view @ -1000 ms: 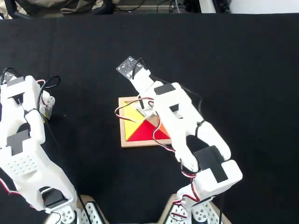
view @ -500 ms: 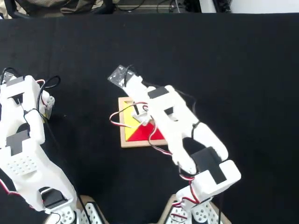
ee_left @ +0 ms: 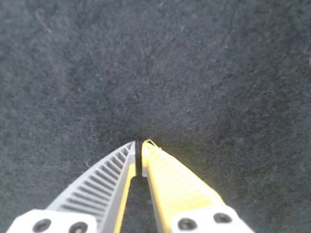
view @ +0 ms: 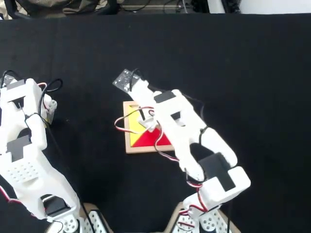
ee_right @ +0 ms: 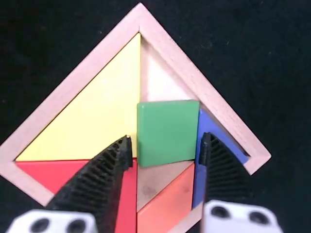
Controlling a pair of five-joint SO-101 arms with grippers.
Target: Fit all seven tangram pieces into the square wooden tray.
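The square wooden tray [ee_right: 204, 94] lies under my right gripper [ee_right: 165, 143], which is open. Its fingers stand on either side of a green square [ee_right: 167, 131], with a thin gap at the left finger. The green square rests in the tray, turned at an angle to the frame. Around it lie a large yellow triangle [ee_right: 92, 121], a red triangle [ee_right: 43, 172], an orange piece [ee_right: 167, 206] and a blue piece [ee_right: 206, 124]. Bare wood [ee_right: 158, 80] shows above the green square. In the high view the right arm [view: 180, 126] covers much of the tray [view: 128, 145]. My left gripper [ee_left: 140, 145] is shut over bare black cloth.
Black cloth [view: 243, 73] covers the whole table. The left arm [view: 24, 145] stands at the table's left edge, well away from the tray. Cables and dark gear lie past the far edge [view: 97, 7].
My right arm swung slightly left over the tray between one second and half a second ago, then held still. The left arm has not moved.
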